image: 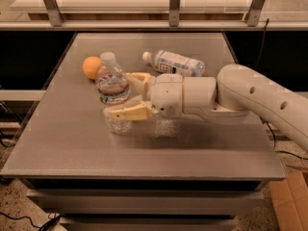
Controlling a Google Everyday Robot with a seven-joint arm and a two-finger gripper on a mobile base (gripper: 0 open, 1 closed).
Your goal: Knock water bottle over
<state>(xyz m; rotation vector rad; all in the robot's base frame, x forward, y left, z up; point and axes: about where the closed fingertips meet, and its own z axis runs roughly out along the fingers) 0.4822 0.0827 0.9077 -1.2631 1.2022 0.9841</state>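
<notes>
The water bottle [113, 91] stands upright on the grey table [67, 143], left of centre. It is clear and ribbed, with a white cap and a narrow red, white and dark blue label band. My gripper [125, 94] reaches in from the right with its jaws open around the bottle. The near finger [127, 112] crosses in front of the bottle's lower part. The far finger [137, 79] lies beside the bottle's right side. Whether they touch the bottle I cannot tell.
An orange ball [91, 67] lies just behind and left of the water bottle. A second bottle with a large white label and blue print [173, 63] lies on its side behind my wrist. A metal rail [173, 25] runs along the far edge.
</notes>
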